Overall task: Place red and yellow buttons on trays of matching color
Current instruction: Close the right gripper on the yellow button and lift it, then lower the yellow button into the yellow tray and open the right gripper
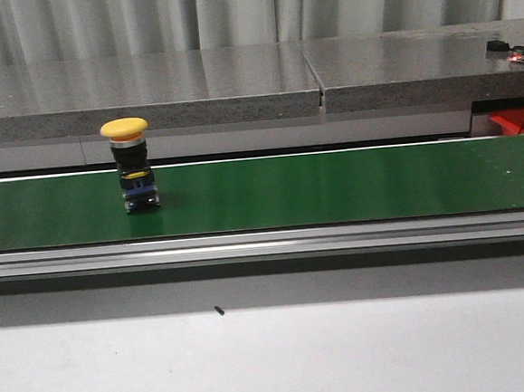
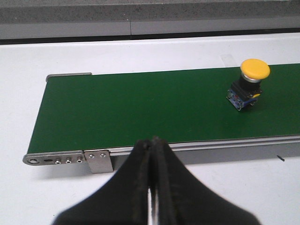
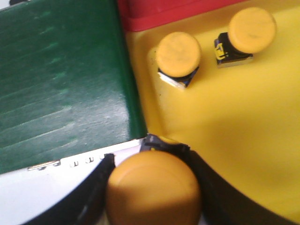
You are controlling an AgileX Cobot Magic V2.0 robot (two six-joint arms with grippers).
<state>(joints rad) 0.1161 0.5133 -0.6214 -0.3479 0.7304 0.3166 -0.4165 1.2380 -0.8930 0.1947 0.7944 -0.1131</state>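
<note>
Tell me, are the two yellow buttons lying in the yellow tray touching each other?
Apart. The right wrist view shows bare yellow tray between the nearer yellow button and the farther yellow button.

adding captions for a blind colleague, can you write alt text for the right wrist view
The right gripper holds a yellow button over the edge of a yellow tray with two yellow buttons already inside. The green conveyor belt lies beside the tray.

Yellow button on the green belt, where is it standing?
In the front view the yellow button stands upright on the green belt's left part, alone.
</note>
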